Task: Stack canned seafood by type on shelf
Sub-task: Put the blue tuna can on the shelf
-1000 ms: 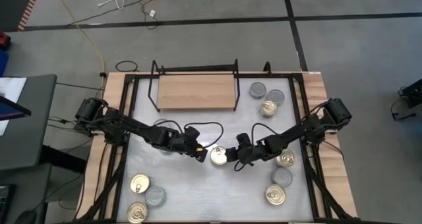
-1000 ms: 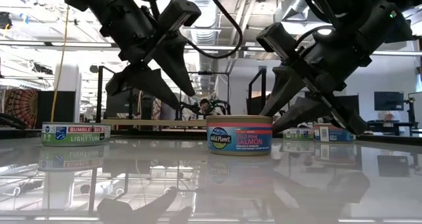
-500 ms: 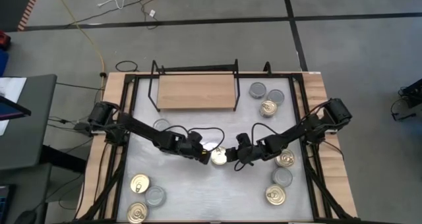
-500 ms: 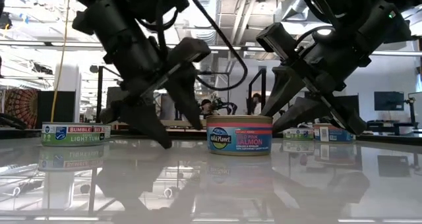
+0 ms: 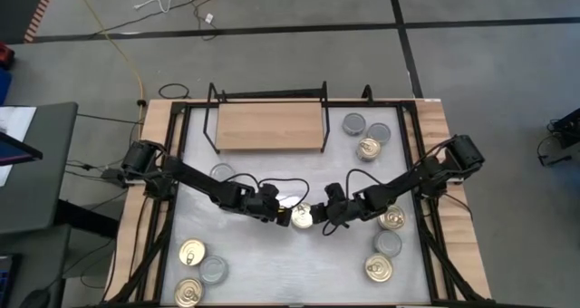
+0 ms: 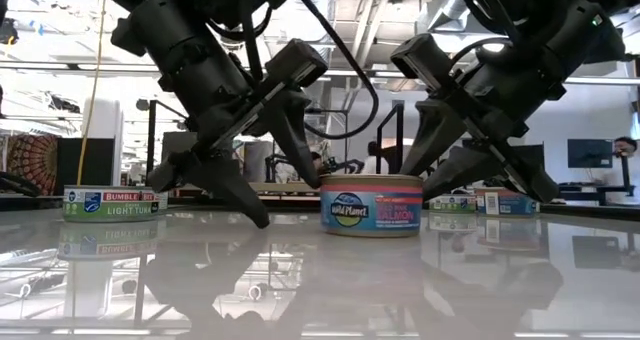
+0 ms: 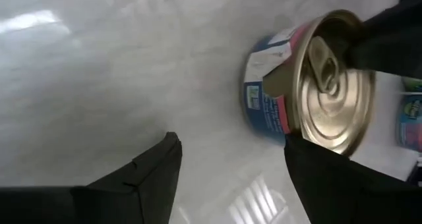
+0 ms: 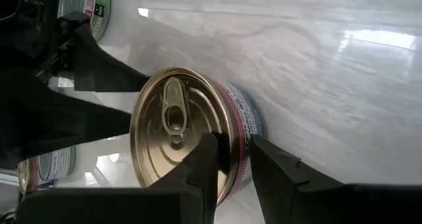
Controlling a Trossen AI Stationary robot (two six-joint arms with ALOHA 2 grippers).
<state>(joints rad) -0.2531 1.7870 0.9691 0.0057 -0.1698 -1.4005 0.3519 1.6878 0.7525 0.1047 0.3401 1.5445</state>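
A salmon can (image 5: 302,217) with a gold ring-pull top stands upright on its base on the white tabletop, between my two grippers. My left gripper (image 5: 283,216) is open and slants down at the can's left side, one fingertip (image 7: 300,151) at the wall. My right gripper (image 5: 324,219) reaches in from the right, its fingers a narrow gap apart. One right finger (image 8: 206,159) hangs over the gold top and the other (image 8: 267,159) stands beside the wall. The shelf (image 5: 270,126), a wooden board in a black wire frame, stands bare at the far side. My left gripper has one fingertip at the can's side wall (image 7: 270,122), low near the table, coming slanting down from the left. I cannot tell whether it touches. My right gripper straddles the can's upper rim (image 8: 232,141) from the right. I cannot tell whether either finger touches.
Grey and gold cans lie at the far right (image 5: 366,136), the near right (image 5: 388,245) and the near left (image 5: 192,253). One more (image 5: 222,172) sits under my left arm. A light tuna can (image 6: 113,202) stands left in the low view. Bare tabletop lies near the front middle.
My left gripper has come down and moved toward the can, rolling about its own line until its fingertips stand low at the can's left side. The can has slid a little toward the table's right edge. My right gripper has kept still.
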